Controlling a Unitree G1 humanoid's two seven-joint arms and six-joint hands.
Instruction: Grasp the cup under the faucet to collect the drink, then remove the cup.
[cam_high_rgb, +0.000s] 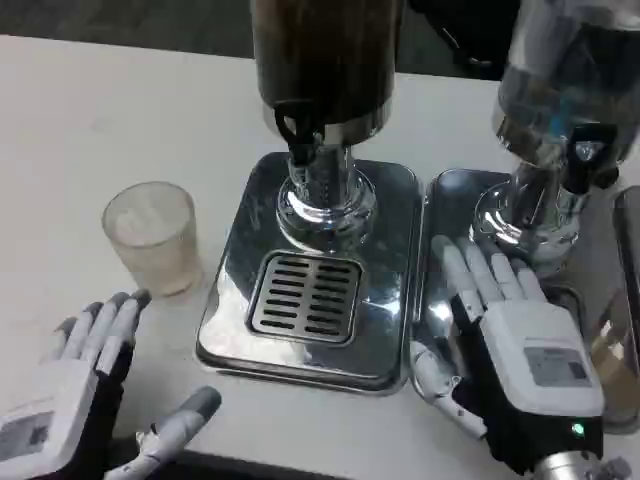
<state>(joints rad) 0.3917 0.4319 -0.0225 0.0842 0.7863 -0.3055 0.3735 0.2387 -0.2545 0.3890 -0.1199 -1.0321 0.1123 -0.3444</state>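
Your left hand (75, 385) is lying open, fingers (110, 325) spread, holding nothing; the cup (152, 238) is standing just beyond them on the surface (90, 120), left of the drip tray (305, 295) and faucet (298, 135); wrap it low and squarely; your right hand (515, 335) is held open, empty.

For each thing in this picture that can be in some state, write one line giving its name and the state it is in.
cup: upright on the table, left of the dispenser base, not held.
dark drink dispenser: holds dark liquid; nothing under its faucet.
drip grille: bare, no cup on it.
clear dispenser: upright on the right tray.
left hand: open, fingers spread, below the cup.
right hand: open, held above the right tray.
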